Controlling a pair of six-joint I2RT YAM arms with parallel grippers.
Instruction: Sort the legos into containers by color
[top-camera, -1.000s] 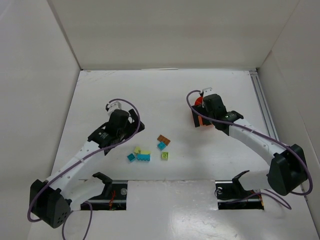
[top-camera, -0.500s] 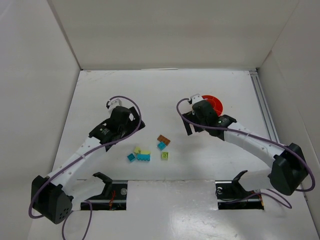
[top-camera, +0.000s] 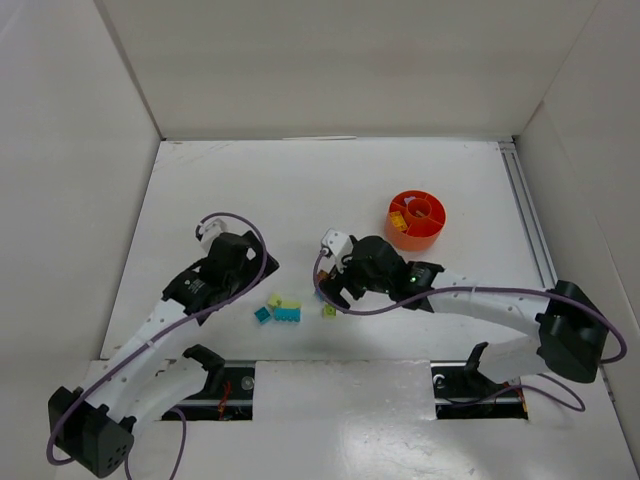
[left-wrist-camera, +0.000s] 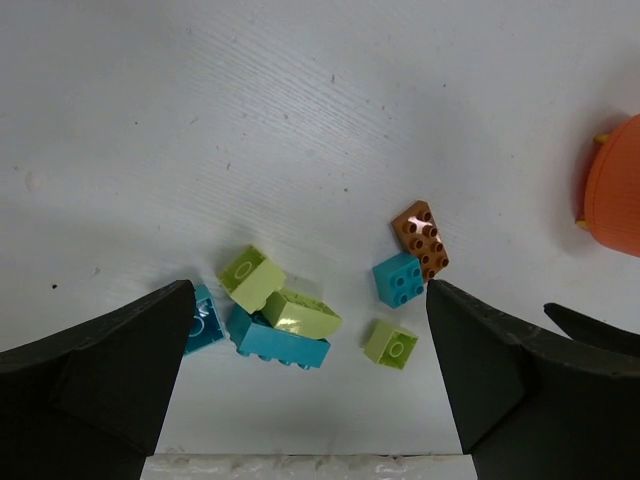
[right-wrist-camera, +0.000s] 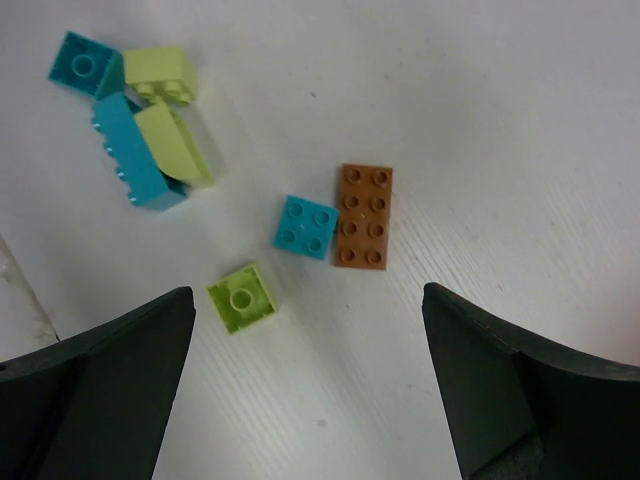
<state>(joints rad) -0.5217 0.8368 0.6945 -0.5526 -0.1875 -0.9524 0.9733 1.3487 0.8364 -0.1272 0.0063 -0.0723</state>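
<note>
seen from the top, right claw (right-wrist-camera: 307, 292) spread wide over brown brick (right-wrist-camera: 365, 216) and small teal brick (right-wrist-camera: 306, 227) jammed together, lime brick (right-wrist-camera: 242, 297) alone with room all round, stacked pile (right-wrist-camera: 140, 130) crowding 9 o'clock, bare counter (top-camera: 300, 190) toward 12, orange bowl (top-camera: 416, 219) well off at 2 o'clock

Between spread jaws: brown brick (left-wrist-camera: 421, 238) just beside teal square (left-wrist-camera: 401, 279) (orange bowl (left-wrist-camera: 615, 190) at right edge).

Brown brick (right-wrist-camera: 364, 216) and teal brick (right-wrist-camera: 306, 227) laid flat, side by side; lime brick (right-wrist-camera: 242, 297) near; orange bowl (top-camera: 415, 240) well apart.
</note>
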